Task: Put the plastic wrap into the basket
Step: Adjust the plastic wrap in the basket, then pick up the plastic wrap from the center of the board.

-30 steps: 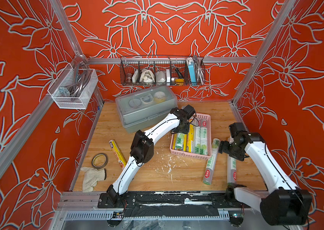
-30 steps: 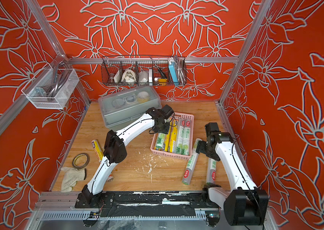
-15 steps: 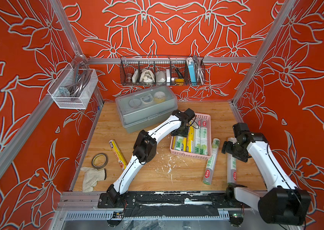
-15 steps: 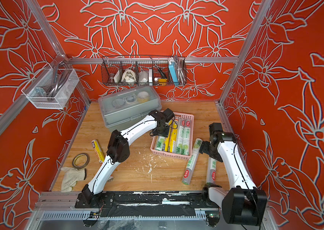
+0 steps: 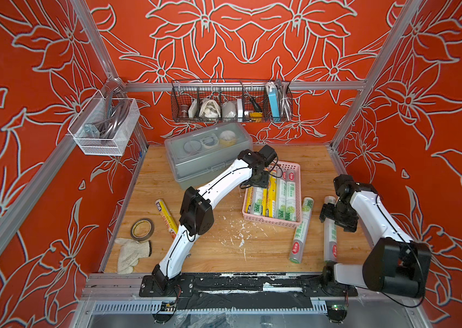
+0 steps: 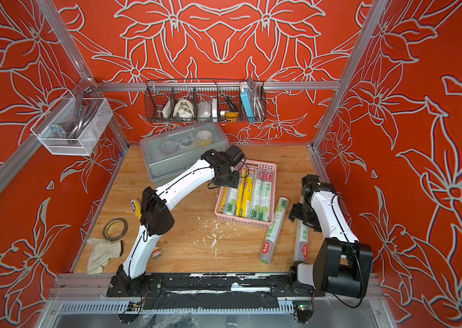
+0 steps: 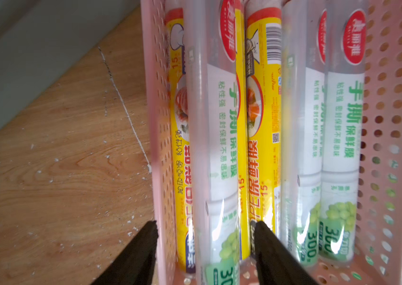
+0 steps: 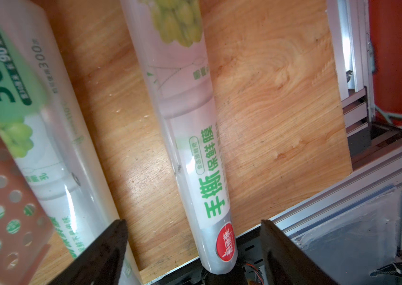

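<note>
**Q:** Where was the plastic wrap?

**Me:** Most of the plastic wrap [image 5: 286, 196] lay inside the basket [image 5: 271, 223], the pink one on the wooden table [image 5: 252, 255]. My left wrist view showed six rolls there, all along its length: three yellow and three white-green. One white-green roll [image 7: 217, 128] partly covered two of the yellow ones. Three rolls were outside the basket. The nearer roll [image 5: 300, 230] lay just beside it and the outer roll [image 5: 330, 230] lay further to my right. A yellow roll [image 5: 164, 213] lay on my left side, partly hidden by my arm.

**Q:** And your grippers?

**Me:** My left gripper [image 7: 204, 229] was over the basket, fingers spread, gripping nothing, and the white-green roll showed between them. In both top views my wrist hid those fingers. My right gripper [image 8: 192, 222] was spread wide on both sides of the outer roll, with a gap on each side.

**Q:** Were there other containers?

**Me:** The top views showed them. A grey lidded box [image 5: 208, 153] had round things visible through its lid. A black wire basket [image 5: 231, 103] on the back wall held a screwdriver and small items. A white mesh basket [image 5: 102, 125] held something grey and coiled.

**Q:** Could you read any writing?

**Me:** Mostly in the wrist views. The white-green rolls had green "手撕保鲜膜", "300" near a picture of grapes, and a red oval logo. The yellow ones had a barcode, a QR code and "15".
</note>
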Motion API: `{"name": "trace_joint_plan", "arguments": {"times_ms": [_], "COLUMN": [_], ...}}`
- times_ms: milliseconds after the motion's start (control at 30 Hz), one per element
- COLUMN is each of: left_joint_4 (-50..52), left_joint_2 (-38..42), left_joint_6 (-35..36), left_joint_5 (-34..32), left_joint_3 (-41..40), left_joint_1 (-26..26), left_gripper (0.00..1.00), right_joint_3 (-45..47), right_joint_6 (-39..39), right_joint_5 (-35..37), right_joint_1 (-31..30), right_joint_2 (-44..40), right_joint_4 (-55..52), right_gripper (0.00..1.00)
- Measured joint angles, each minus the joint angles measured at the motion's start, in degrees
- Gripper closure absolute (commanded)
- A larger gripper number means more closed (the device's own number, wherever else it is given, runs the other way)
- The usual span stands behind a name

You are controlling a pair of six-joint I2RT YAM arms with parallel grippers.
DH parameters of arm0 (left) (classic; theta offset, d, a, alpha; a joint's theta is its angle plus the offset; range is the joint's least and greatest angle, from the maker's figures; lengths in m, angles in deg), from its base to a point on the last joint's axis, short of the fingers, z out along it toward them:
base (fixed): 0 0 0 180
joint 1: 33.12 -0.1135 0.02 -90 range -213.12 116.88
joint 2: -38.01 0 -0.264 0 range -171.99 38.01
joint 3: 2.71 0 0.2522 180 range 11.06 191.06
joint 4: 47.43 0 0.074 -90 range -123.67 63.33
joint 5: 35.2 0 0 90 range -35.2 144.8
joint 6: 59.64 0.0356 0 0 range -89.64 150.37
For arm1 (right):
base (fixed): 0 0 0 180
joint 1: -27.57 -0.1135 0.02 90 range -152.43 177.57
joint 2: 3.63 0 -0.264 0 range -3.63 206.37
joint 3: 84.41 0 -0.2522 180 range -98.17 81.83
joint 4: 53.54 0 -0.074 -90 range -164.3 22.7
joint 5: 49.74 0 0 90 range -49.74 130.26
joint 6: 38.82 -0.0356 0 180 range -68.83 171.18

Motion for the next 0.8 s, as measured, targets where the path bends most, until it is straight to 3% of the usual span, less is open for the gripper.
{"name": "trace_joint_plan", "arguments": {"times_ms": [500,800], "left_joint_4": [-11.91,-15.78], "left_joint_2": [24.76,31.21], "left_joint_6": [-0.02,0.2], "left_joint_5": [1.68,2.29], "left_joint_3": [-25.62,-31.26], "left_joint_1": [0.17,0.26], "left_gripper": [0.37,0.37], "right_joint_3": [-0.61,-0.2], "right_joint_6": [5.18,6.62], "right_joint_5": [-0.63,-1.79], "right_joint_1": [2.99,4.17], "right_joint_2": [13.25,18.56], "right_joint_4": [8.35,12.96], "right_gripper": [0.1,0.14]}}
